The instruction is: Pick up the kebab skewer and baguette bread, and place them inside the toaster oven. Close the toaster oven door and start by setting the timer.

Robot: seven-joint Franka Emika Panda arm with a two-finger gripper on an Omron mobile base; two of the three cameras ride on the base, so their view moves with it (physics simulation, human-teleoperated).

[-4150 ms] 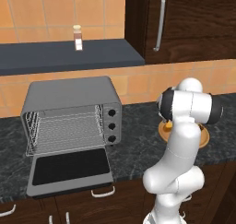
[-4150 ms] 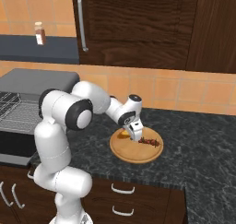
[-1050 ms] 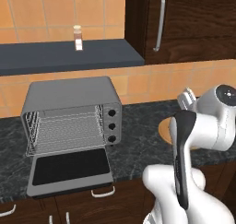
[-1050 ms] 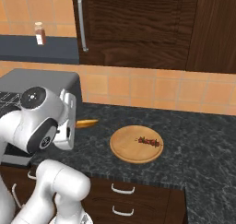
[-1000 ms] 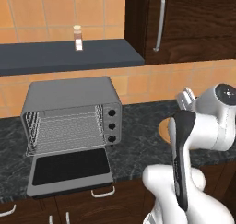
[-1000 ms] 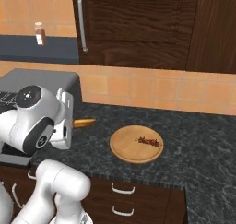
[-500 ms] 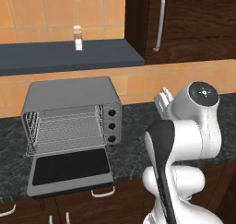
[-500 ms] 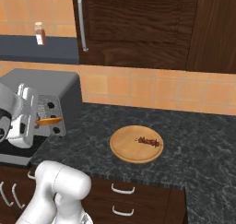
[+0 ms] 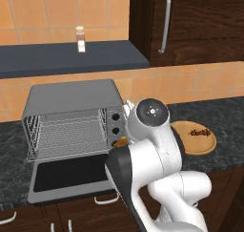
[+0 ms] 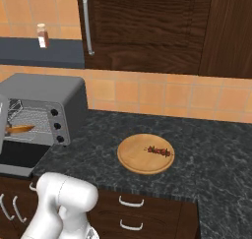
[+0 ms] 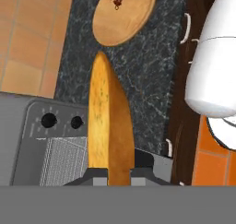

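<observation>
Baguette bread (image 11: 109, 131): one loaf, clamped between the shut jaws of the gripper (image 11: 110, 174), carried toward the toaster oven (image 9: 71, 102)
Left base view: toaster oven door (image 9: 71, 173) lies dropped open so the rack can take food; three knobs down the right panel, partly behind the arm; orange tip of the loaf shows by the knobs; one kebab skewer (image 9: 200, 132) waits on the round board (image 9: 193, 142)
Right base view: loaf held level in front of the oven mouth, not yet lined up for the rack; skewer on the board, well apart from the oven
Hand view: loaf sticks straight out past the fingertips; oven front below it; one board, one skewer beyond
</observation>
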